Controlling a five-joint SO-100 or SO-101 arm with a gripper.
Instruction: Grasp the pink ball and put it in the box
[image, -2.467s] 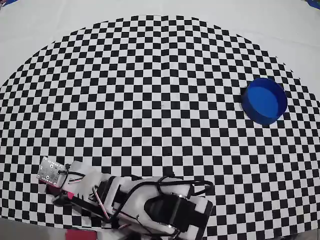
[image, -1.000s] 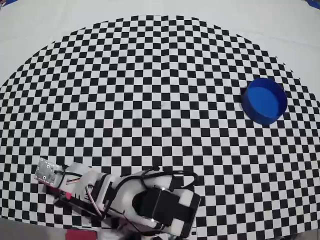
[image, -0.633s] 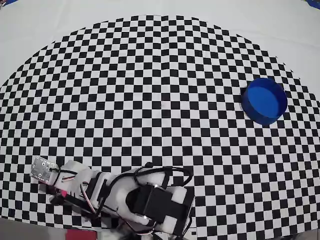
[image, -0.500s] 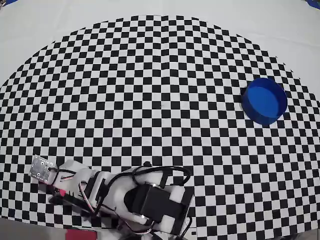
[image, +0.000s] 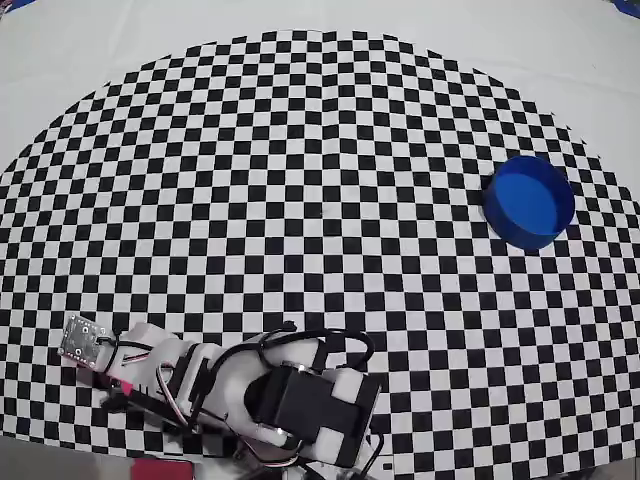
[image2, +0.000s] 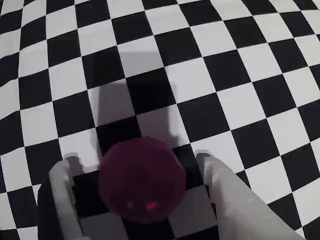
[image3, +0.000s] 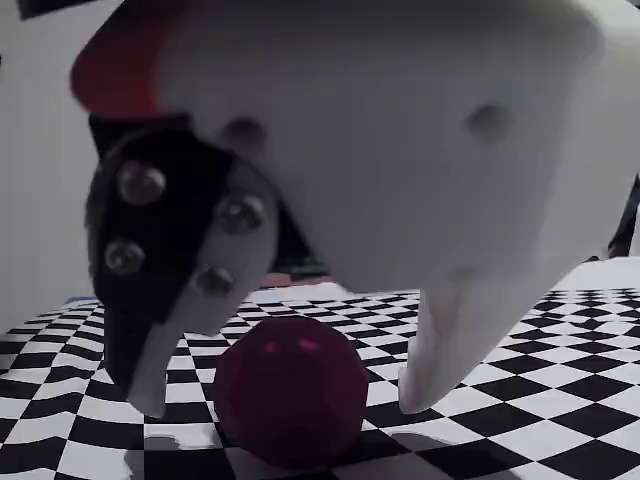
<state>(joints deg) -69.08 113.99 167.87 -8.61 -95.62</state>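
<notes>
The pink ball (image2: 142, 181) rests on the checkered mat between my gripper's (image2: 135, 164) two white fingers, with a gap on each side. In the fixed view the same ball (image3: 290, 395) sits on the mat below the gripper (image3: 285, 400), whose fingertips (image3: 425, 385) hang level with its middle. The gripper is open and touches nothing. Seen from overhead, the arm (image: 250, 400) covers the ball at the mat's lower left. The box (image: 530, 200), a round blue container, stands far off at the right edge of the mat.
The black-and-white checkered mat (image: 320, 200) lies on a white table (image: 80, 40). A small pink-red piece (image: 160, 468) shows at the bottom edge under the arm. Nothing else stands on the mat between the arm and the box.
The arm has swung slightly left and folded in over the lower-left mat; its small camera board moved a little left. The box has not moved.
</notes>
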